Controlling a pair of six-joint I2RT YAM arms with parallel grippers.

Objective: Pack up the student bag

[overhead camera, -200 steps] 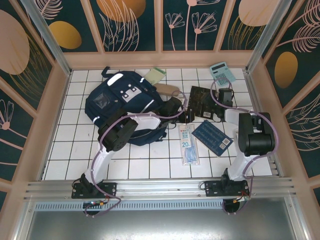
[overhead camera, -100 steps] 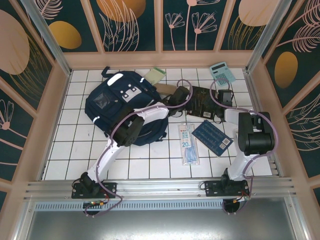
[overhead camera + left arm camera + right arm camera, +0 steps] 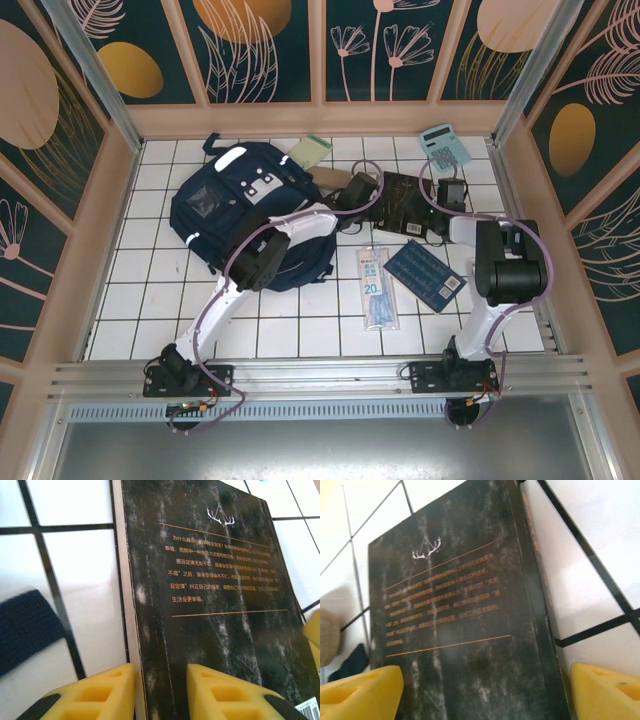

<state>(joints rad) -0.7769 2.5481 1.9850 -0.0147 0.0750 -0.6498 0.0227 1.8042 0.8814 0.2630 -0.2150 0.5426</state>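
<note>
White and black jointed arms (image 3: 300, 226), purple cables (image 3: 203, 312) looping alongside, blocky yellow pincer fingers (image 3: 100, 692)

A white-tiled tabletop (image 3: 140, 290) with dark grout lines carries several loose items, and tall wall panels (image 3: 260, 50) painted with pale flowers and orange ovals on dark teal enclose it. A black paperback book (image 3: 405, 200) lies face down near the middle. The left wrist view shows its worn back cover (image 3: 210, 605), with orange Chinese text between two thin orange rules and a small white antler emblem above. A teal calculator (image 3: 445, 146) sits in the far right corner. A dark blue patterned booklet (image 3: 425, 275) lies in front of the book, and just beside it is a clear plastic packet (image 3: 377, 288) marked "20". A pale green notepad (image 3: 312, 152) rests by the far wall.
</note>
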